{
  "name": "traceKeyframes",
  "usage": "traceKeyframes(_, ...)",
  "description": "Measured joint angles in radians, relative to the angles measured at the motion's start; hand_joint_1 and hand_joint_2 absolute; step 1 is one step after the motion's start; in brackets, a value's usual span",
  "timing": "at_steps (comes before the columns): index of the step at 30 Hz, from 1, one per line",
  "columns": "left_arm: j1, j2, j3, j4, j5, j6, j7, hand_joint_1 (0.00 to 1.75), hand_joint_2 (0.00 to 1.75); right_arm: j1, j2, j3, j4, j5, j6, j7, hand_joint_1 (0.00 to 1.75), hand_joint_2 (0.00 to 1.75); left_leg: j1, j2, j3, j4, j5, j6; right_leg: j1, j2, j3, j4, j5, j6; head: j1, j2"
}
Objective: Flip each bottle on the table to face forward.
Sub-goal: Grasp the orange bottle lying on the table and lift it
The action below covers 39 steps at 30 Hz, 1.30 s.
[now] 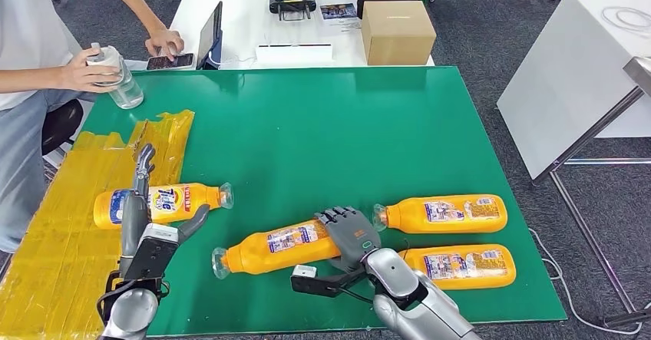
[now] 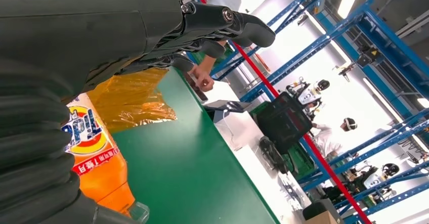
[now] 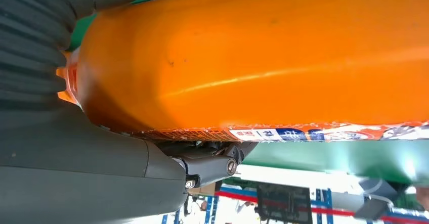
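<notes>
**Right hand down on orange bottle, green table**

Right hand (image 1: 349,232) lay over the base end of the centre bottle (image 1: 280,246). In the right wrist view the bottle's orange body (image 3: 253,57) sat tight against the palm, fingers wrapped under its label edge, so it gripped that bottle.

Green table (image 1: 322,125) was the biggest thing, w/ a yellow taped patch (image 1: 54,232) over its left side. A white table (image 1: 246,10) stood beyond it, carrying a cardboard box (image 1: 397,31).

Four orange bottles lay on their sides. Centre bottle was angled, cap toward the robot's left. Two more lay to the right, far-right bottle (image 1: 444,213) above near-right bottle (image 1: 459,266), roughly parallel. Left bottle (image 1: 165,203) straddled the edge of the yellow patch, blue logo up.

Left hand (image 1: 146,217) was held open above the left bottle, thumb out toward the cap; it gripped nothing.

A person (image 1: 31,64) at the far-left corner held a clear bottle (image 1: 119,79).
</notes>
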Motion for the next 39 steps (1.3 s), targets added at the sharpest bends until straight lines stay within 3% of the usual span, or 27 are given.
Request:
traceKeyframes(9, 0.005, 0.000, 0.000, -0.007, 0.000, -0.001, 0.000, 0.00, 1.75, 0.018, 0.004, -0.018, -0.031, -0.003, -0.011, -0.003, 1.75, 1.75, 0.000, 0.000, 0.000, 0.000, 0.000, 0.000, 0.000, 0.000, 0.000, 0.000, 0.000, 0.000, 0.000, 0.000)
traceKeyframes(15, 0.021, 0.000, 0.000, -0.030, 0.043, -0.040, 0.000, 0.00, 1.75, 0.087, 0.035, -0.100, -0.130, -0.038, -0.194, -0.039, 1.75, 1.75, 0.000, 0.000, -0.001, 0.000, 0.000, 0.000, 0.000, 0.000, -0.001, 0.000, 0.000, 0.000, 0.000, 0.000)
traceKeyframes(21, 0.045, -0.002, 0.005, -0.078, 0.311, -0.277, -0.002, 0.00, 1.75, 0.168, 0.074, -0.229, -0.242, -0.112, -0.324, -0.106, 1.75, 1.75, 0.000, 0.000, -0.002, 0.000, 0.000, 0.000, 0.000, -0.001, -0.002, 0.000, 0.000, 0.000, 0.000, 0.000)
traceKeyframes(28, 0.084, -0.018, 0.044, -0.144, 0.707, -0.609, -0.041, 0.00, 1.75, 0.188, 0.110, -0.323, -0.261, -0.233, -0.340, -0.154, 1.75, 1.75, 0.000, 0.000, -0.002, 0.000, 0.000, 0.000, 0.000, 0.000, -0.002, 0.000, 0.000, 0.000, 0.000, 0.000)
traceKeyframes(39, 0.100, -0.051, 0.100, -0.173, 0.882, -0.771, 0.020, 0.00, 1.75, 0.204, 0.141, -0.397, -0.261, -0.349, -0.335, -0.226, 1.75, 1.75, 0.000, 0.000, -0.002, 0.000, 0.000, 0.000, 0.000, 0.000, -0.002, 0.000, 0.000, 0.000, 0.000, 0.000)
